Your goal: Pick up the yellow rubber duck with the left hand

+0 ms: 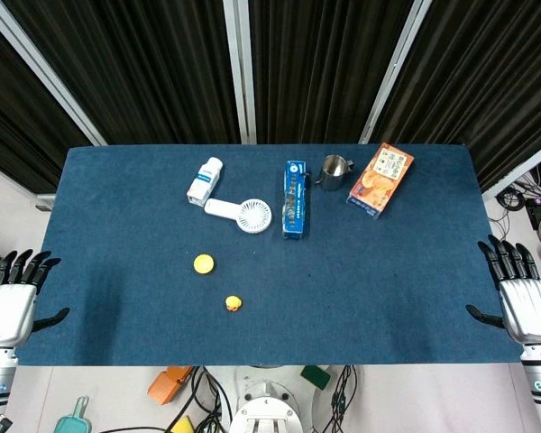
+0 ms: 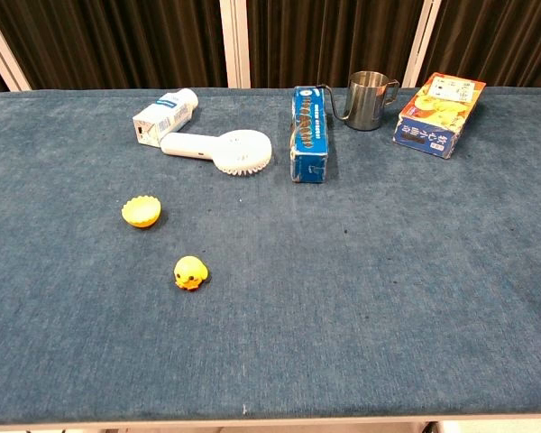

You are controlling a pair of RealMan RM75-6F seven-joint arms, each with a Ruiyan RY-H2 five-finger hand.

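**Duck waits, both hands parked at the table edges**

The yellow rubber duck [image 1: 233, 303] sits on the blue table [image 1: 397, 289], near the front edge, just beside a yellow shell-shaped cup [image 1: 203, 263]. The left hand [image 1: 11, 305] hangs off the left edge, fingers apart and holding nothing. The right hand [image 1: 523, 302] does the same opposite, probably to leave the reach free.

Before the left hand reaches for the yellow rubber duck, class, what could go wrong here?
1. The duck is small beside the open left hand, so the fingers may knock it away rather than close on it.
2. A similar yellow shell-shaped object lies close by and could be grabbed by mistake.
3. The hand waits off the table's left edge; a low reach might catch that edge.
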